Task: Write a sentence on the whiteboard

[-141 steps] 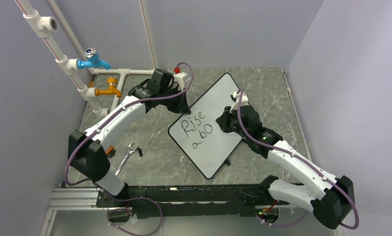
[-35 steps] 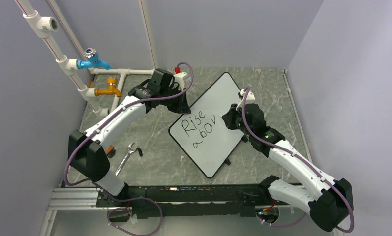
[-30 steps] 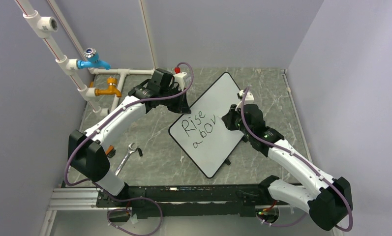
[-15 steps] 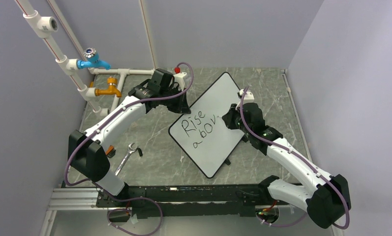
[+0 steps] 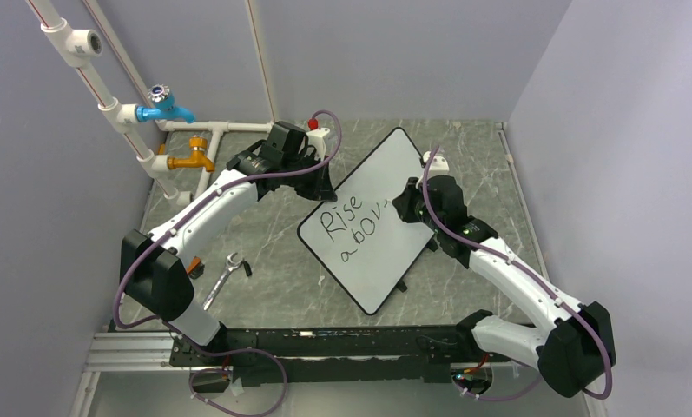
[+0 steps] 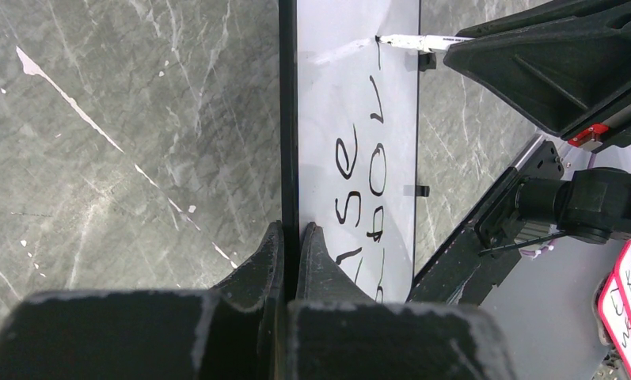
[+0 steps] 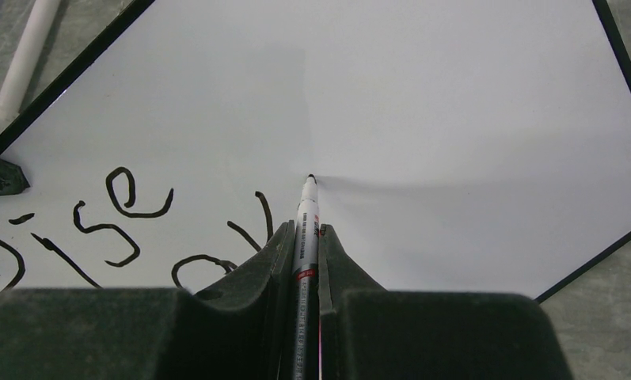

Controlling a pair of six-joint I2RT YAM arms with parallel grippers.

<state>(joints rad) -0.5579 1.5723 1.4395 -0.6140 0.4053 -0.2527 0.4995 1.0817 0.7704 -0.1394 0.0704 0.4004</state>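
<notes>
The whiteboard (image 5: 385,182) lies slanted on the grey marble table, with black letters "Rise" and "abov" (image 5: 351,224) on it. My left gripper (image 5: 323,184) is shut on the board's black left rim (image 6: 288,119), one finger on each side. My right gripper (image 5: 405,205) is shut on a white marker (image 7: 306,214). The marker tip (image 7: 310,177) touches the board just right of the "v" (image 7: 252,220). In the left wrist view the marker (image 6: 411,40) shows at the top with its tip on the board.
White pipes with a blue tap (image 5: 164,106) and an orange tap (image 5: 192,159) stand at the back left. A metal wrench (image 5: 223,278) lies on the table at the front left. Purple-grey walls close in the table.
The "v" was added after "abo". My right gripper moved the marker up and right along the board. The left arm stays still on the rim.
</notes>
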